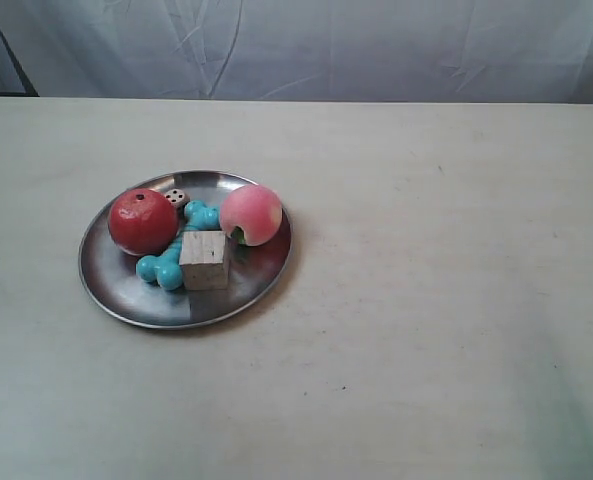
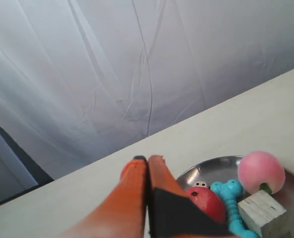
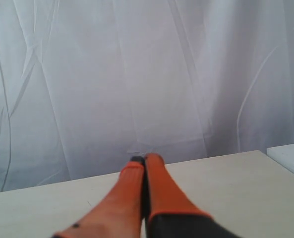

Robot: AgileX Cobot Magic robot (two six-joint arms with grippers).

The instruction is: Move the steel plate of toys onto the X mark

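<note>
The steel plate point(image 1: 116, 292) sits on the left half of the pale table point(image 1: 446, 300); it is round, shiny and shallow-rimmed, and holds five toys. From the left: one glossy red apple point(image 1: 142, 221), ball-shaped; one small white die point(image 1: 176, 197) with dark dots, just behind the apple near the far rim; one knobbly turquoise bone point(image 1: 161, 267) across the middle; one pale wooden cube point(image 1: 205, 260) against the bone; one smooth pink peach point(image 1: 250, 214). The left gripper point(image 2: 147, 158) has two orange fingers pressed together, grasping nothing; the right gripper point(image 3: 145, 158) is likewise clenched on nothing.
</note>
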